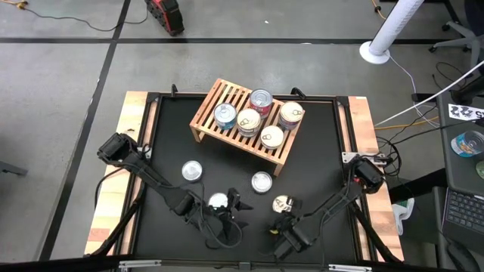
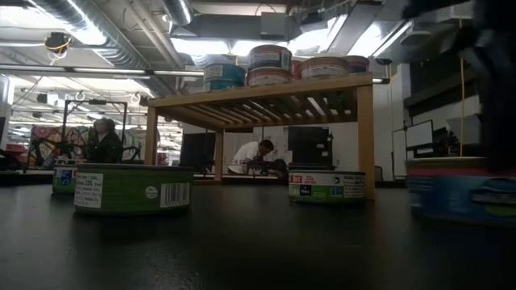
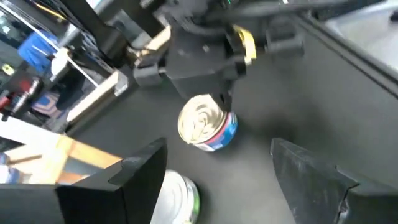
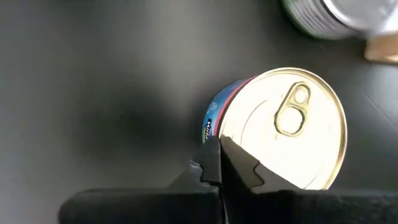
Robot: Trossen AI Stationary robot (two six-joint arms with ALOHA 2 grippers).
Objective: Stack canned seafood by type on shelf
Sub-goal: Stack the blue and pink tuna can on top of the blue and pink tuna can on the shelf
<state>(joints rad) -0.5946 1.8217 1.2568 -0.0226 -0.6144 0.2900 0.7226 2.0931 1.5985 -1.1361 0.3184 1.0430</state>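
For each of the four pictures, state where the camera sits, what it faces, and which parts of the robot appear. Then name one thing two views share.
High view: overhead, facing down on the table, shelf and both arms.
Low view: at tabletop height, facing the shelf across the table; no hand is clearly seen.
Left wrist view: behind the open left hand, facing the right hand.
Right wrist view: above the shut right hand, facing down.
Shared: both wrist views show the blue-sided can.

A can [image 4: 323, 15] is running off the right wrist view's edge, blurred. Another can [image 2: 461, 192] is being cropped by the low view's border. Shelf [image 2: 266, 95] cans' labels are sitting too dim to read.
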